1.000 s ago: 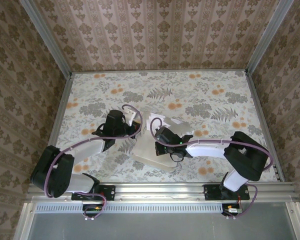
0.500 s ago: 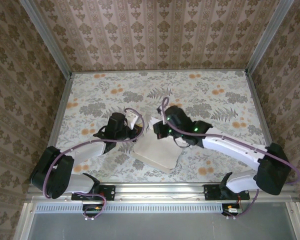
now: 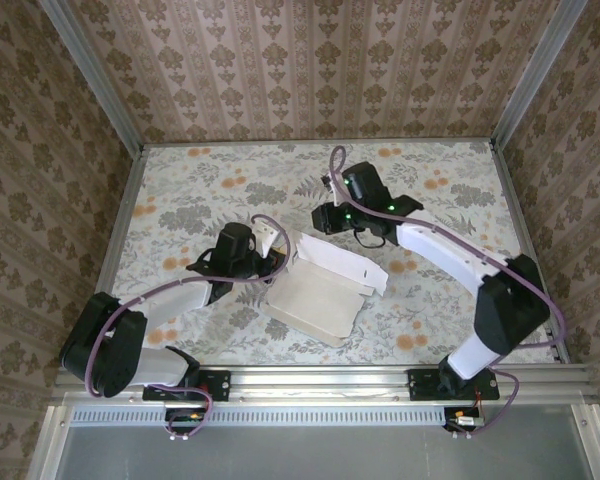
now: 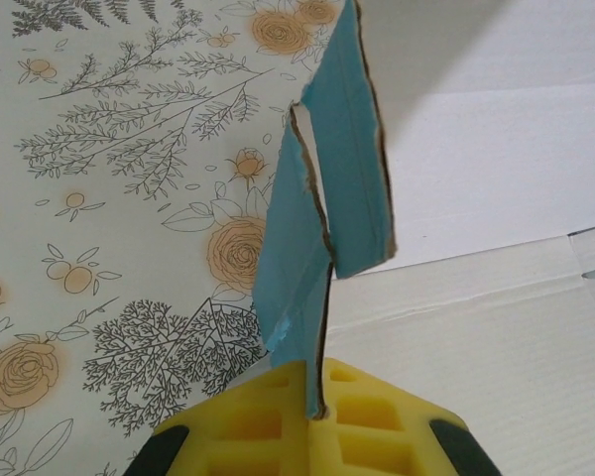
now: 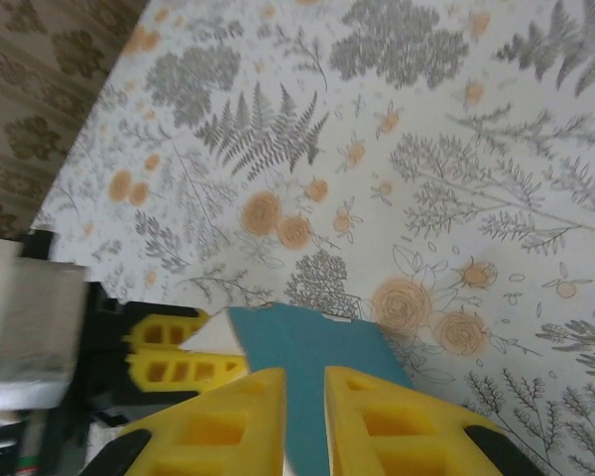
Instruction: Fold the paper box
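Over the last second the right arm has swung off the near middle of the sheet and out to the far side, while the left arm has barely shifted. Nearest the bases, the paper box (image 3: pixel 310 305), a thin card cut-out, turquoise outside and matt white inside, lies half-formed at the table's centre on the flower-printed cloth of the table (image 3: pixel 430 320). At its left edge the left gripper (image 4: pixel 317 397), with ribbed yellow pads, is clamped on the upright turquoise side wall (image 4: pixel 327 198), whose cut edge looks ragged and brown. Beyond that, the long white far flap (image 3: pixel 342 265) stands tilted and unsupported. Farthest off, the right gripper (image 5: pixel 305 416) hovers with its fingers a narrow slot apart. Turquoise card shows through the slot, and whether the pads touch it I cannot tell. The risks are plain: the scored card is springy, so the loose flap may drop flat, and a one-sided pull on that frayed wall could tear it, crease it off the score line, or drag the light box across the smooth cloth.
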